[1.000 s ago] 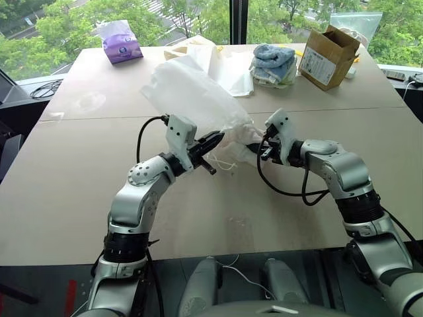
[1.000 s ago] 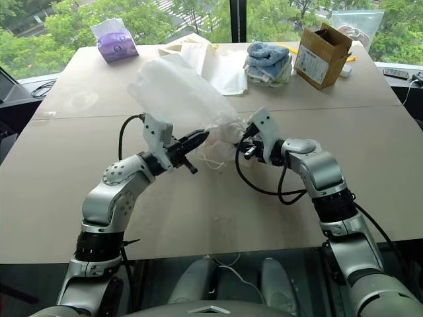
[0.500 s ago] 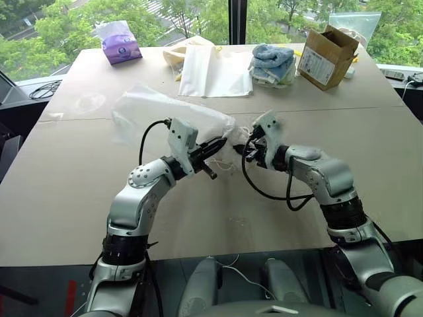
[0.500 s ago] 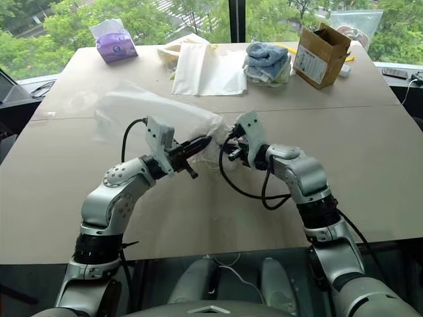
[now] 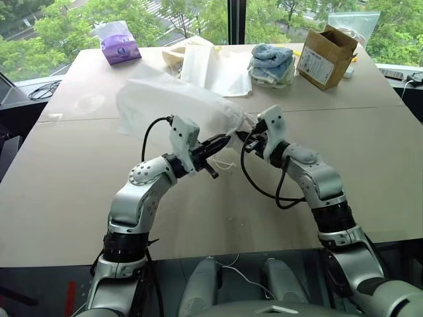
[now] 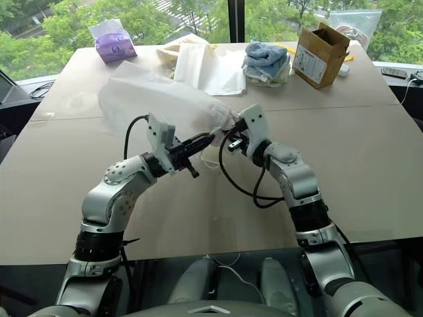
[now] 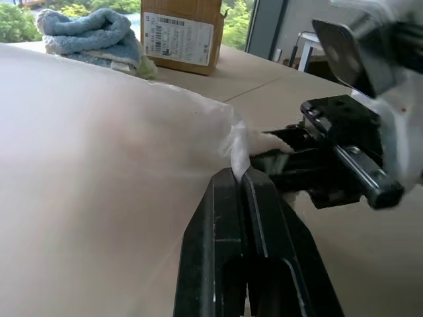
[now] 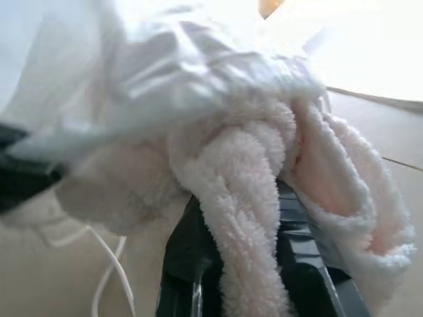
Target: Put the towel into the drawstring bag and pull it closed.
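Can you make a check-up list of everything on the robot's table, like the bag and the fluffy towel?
Surface: tan table, seam running across it.
Job's things: drawstring bag held up off the table, its mouth between the grippers; towel bunched at the bag's mouth, partly inside; thin cords dangle loose, not pulled.
Clutter: purple tissue pack, flat white sheet bag, stack of blue and pale towels, open cardboard box.
Grippers: left gripper shut on the bag's edge; right gripper shut on the towel.
Cables: black cables loop from each wrist; more cables at the table's left edge.
Surroundings: windows with green trees.
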